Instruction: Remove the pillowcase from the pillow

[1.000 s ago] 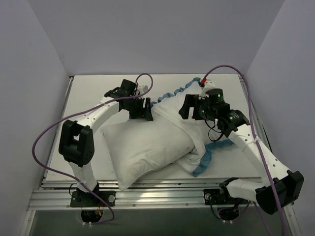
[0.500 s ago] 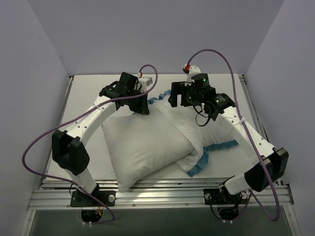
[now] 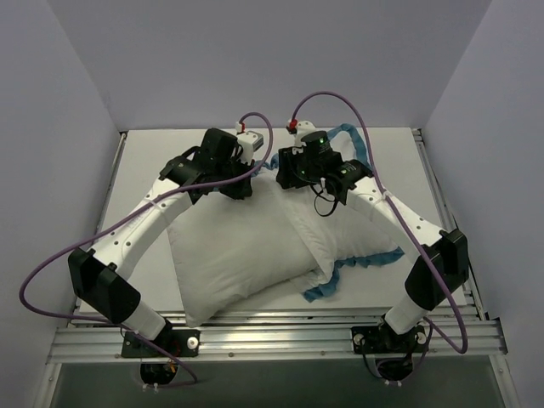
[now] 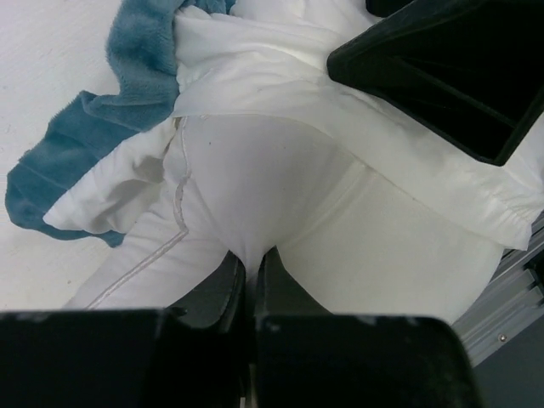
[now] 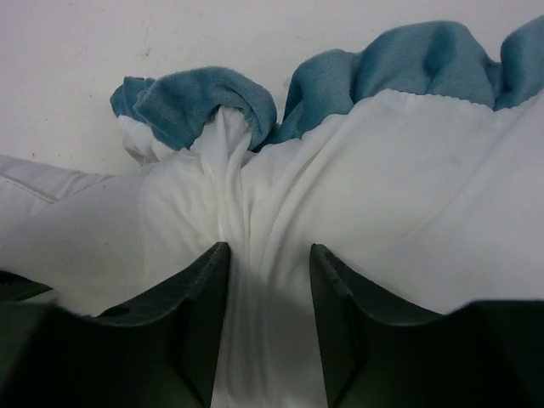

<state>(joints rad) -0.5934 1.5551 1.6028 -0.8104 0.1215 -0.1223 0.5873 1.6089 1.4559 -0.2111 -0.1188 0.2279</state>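
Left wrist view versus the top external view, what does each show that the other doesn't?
Only left wrist: the left claw pinching pillow fabric, beside a stitched seam. Only top: the left arm, the right arm, and the pillowcase spreading to the pillow's right. Both: white pillow, blue trim.

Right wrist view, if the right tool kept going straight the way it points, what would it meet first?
The right tool is in white fabric of the pillowcase, bunched between its fingers. Straight ahead it would meet more of the white fabric first, then probably the table, though depth is unclear.
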